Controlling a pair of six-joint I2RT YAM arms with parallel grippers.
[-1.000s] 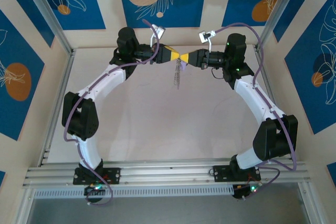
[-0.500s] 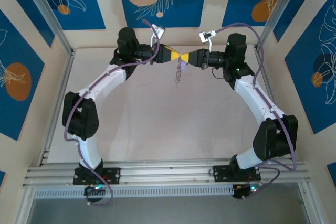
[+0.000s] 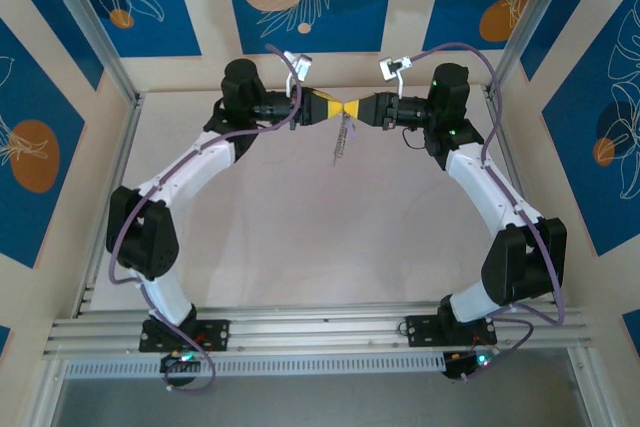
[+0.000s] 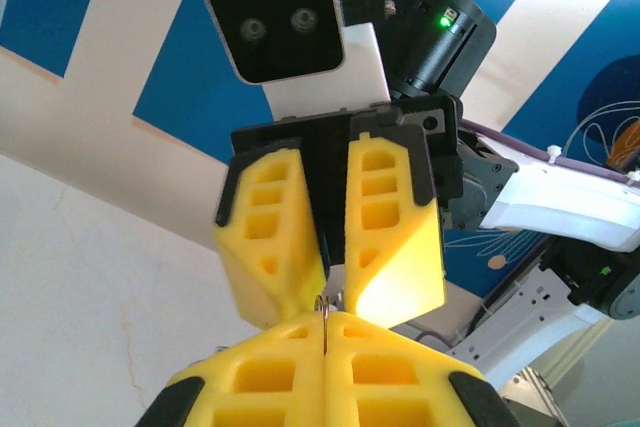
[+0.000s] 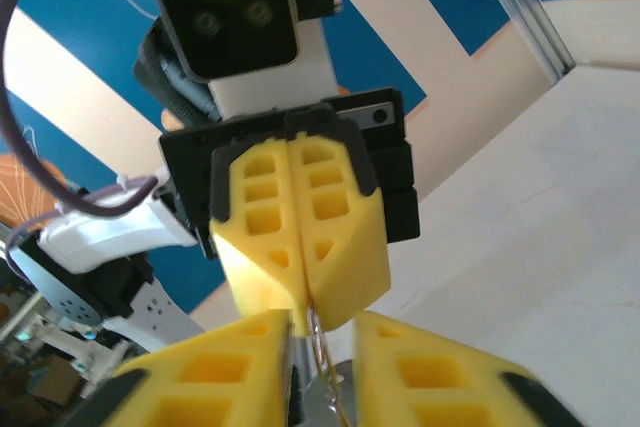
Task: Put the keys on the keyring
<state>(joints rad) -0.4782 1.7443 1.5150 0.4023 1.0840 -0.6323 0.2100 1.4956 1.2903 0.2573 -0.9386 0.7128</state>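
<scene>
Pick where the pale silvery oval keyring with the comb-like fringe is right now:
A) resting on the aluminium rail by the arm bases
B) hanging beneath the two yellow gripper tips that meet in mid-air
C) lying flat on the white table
B: the keyring dangles just under the spot where the left gripper and the right gripper meet tip to tip.

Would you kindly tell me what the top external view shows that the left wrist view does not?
Top external: the left arm and right arm from base to wrist, and the keyring dangling above the table. Left wrist: up close, the keyring's thin wire pinched in the left gripper's shut fingers, and a slight gap between the right gripper's fingers. Both: the two grippers tip to tip.
</scene>
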